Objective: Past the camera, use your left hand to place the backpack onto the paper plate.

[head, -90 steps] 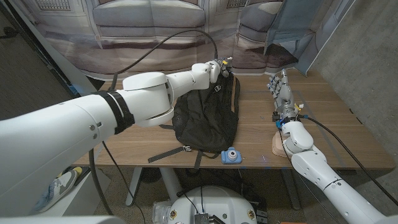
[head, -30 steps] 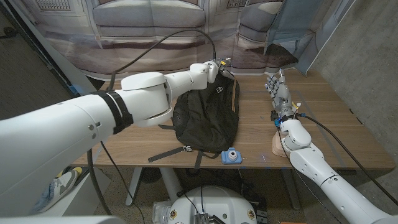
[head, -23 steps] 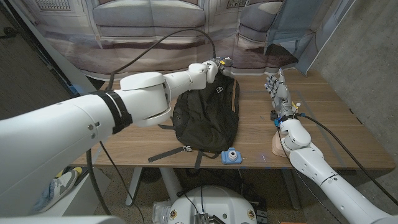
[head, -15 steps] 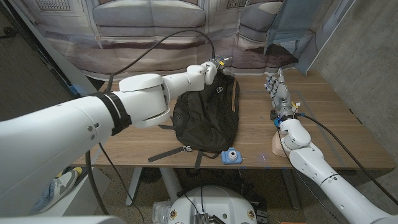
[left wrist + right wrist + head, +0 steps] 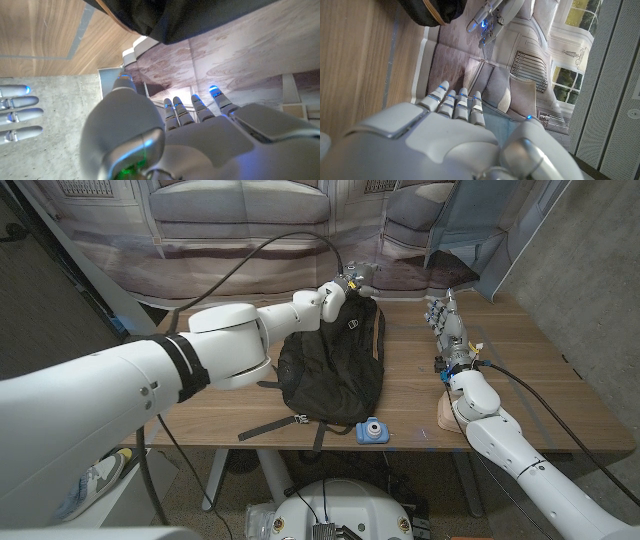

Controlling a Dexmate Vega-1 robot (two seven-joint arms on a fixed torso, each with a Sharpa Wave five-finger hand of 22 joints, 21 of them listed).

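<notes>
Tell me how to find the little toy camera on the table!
Start at the wooden table and find the big black backpack lying in its middle. Follow the backpack down to the table's near edge, where the toy camera sits just beside a loose strap. It is tiny and light blue with a round lens, the one bright thing next to all that black.

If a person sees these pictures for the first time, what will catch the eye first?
First the black backpack, lying in the middle of the wooden table, with the left hand over its far end. Then the small blue toy camera at the near edge, and the right hand upright at the right.
</notes>
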